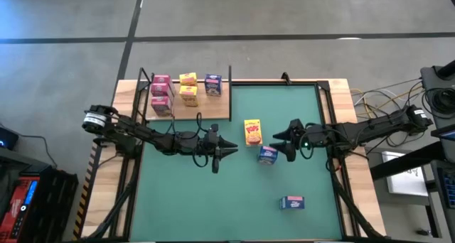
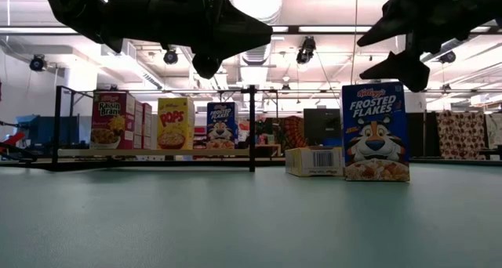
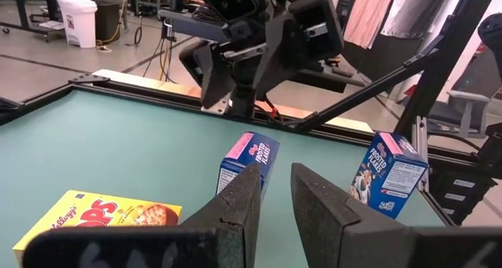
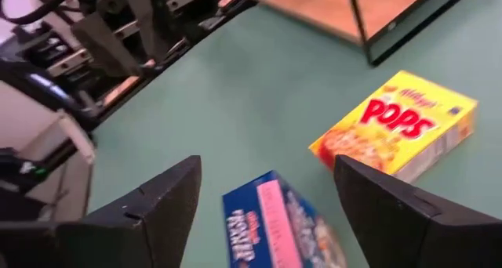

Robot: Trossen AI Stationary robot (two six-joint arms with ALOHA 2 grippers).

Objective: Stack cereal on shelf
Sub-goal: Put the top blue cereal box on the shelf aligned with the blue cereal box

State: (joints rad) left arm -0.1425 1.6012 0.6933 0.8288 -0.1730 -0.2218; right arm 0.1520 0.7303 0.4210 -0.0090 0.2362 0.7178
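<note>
High view has the right gripper point(image 1: 282, 141) hanging over the mat just beside the upright blue box point(image 1: 268, 155), fingers spread wide with nothing between them. From the right wrist view, that blue box point(image 4: 286, 225) sits below and between the two open fingers point(image 4: 149, 213), so I'd guess it's lining up for a grab.

The left gripper point(image 1: 231, 149) is parked mid-mat, fingers only narrowly apart and empty.

The shelf point(image 1: 213, 108) at the back left already carries six boxes: three pink point(image 1: 161, 87), two yellow point(image 1: 188, 94) and one blue point(image 1: 212, 84). Three more are still on the mat: the blue one, a yellow Pops box point(image 1: 252, 131) lying flat nearby, and another blue box point(image 1: 292, 202) closer to the front edge.

What I'd worry about: that blue box is standing tall on a small base, so if one finger touches first on the way down it'll probably tip over. The yellow box lies close by too, so a wide-open finger could shove it. Carrying to the shelf, the thin black posts point(image 1: 229, 79) look easy to clip, and the boxes already there could get knocked like dominoes. The left arm also sits roughly between the blue box and the shelf.
</note>
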